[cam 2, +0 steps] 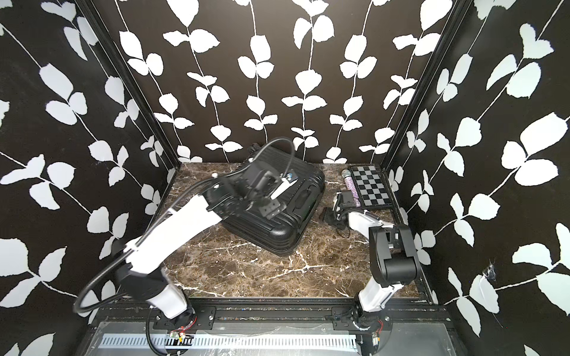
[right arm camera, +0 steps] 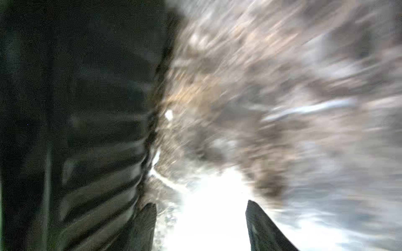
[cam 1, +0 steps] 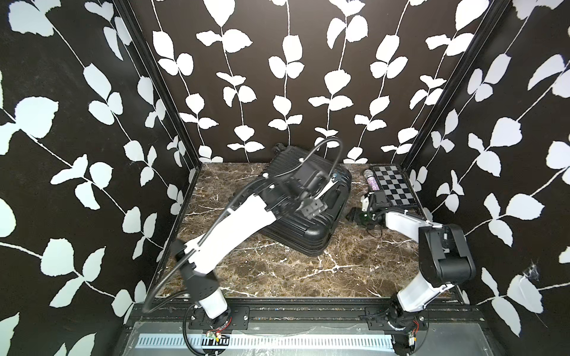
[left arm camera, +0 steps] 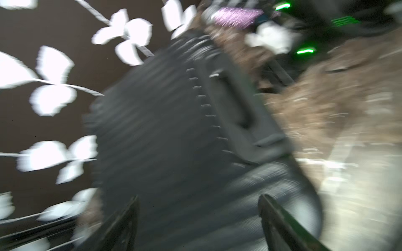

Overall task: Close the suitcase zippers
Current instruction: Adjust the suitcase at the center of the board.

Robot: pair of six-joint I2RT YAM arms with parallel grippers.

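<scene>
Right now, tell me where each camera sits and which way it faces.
Top views: high at the front, looking down at the suitcase on the marble table; both arms show.
Left wrist: above the suitcase, facing its handle; left gripper shows.
Right wrist: low beside the suitcase's ribbed shell; right gripper shows.
Shared: all views show the suitcase.

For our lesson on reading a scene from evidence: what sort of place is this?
Most likely a robot test booth, not a real room: left arm and right arm bolted to a front rail, leaf-patterned panel walls boxing in a small marble-look tabletop, and a checkerboard in the far corner.
</scene>
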